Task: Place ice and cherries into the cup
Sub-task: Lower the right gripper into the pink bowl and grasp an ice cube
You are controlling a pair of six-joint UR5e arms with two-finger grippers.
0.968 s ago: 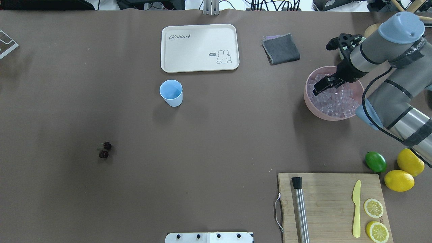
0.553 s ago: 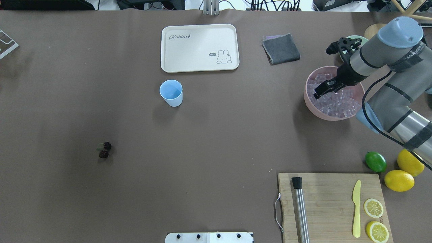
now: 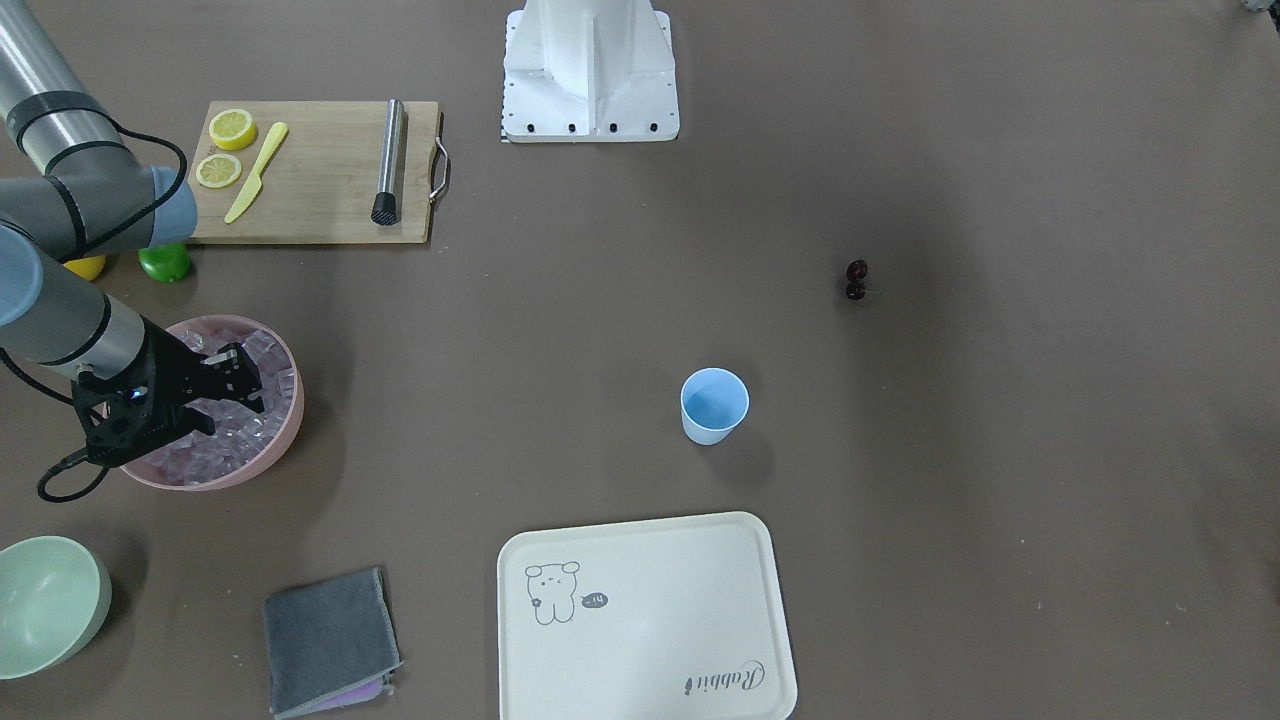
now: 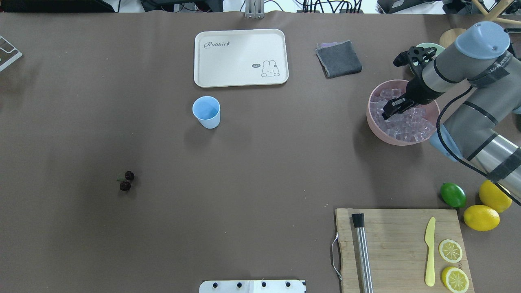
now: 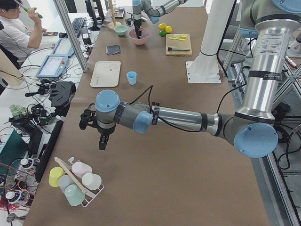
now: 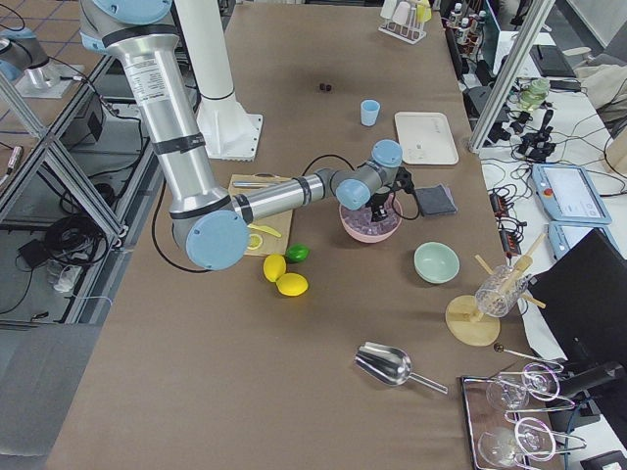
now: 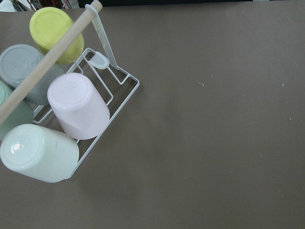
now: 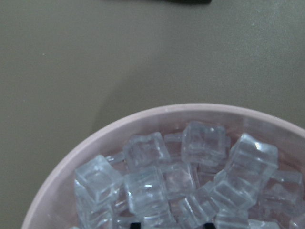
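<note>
Two cherries [image 4: 129, 176], one cup [image 4: 206, 112], one pink bowl [image 4: 374, 130], one green bowl [image 3: 50, 600]

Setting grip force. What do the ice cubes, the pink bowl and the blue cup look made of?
Ice cubes: clear, glassy, sharp-edged, bright highlights, no meltwater visible; likely acrylic fakes, real ice not excluded.
Pink bowl: opaque, matte, thick rim; probably plastic or melamine.
Cup: light-blue, thin-walled, soft sheen; looks like plastic.

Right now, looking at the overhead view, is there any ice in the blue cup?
No, the cup shows only its bare blue inside, and the ice lies in the pink bowl.
</note>
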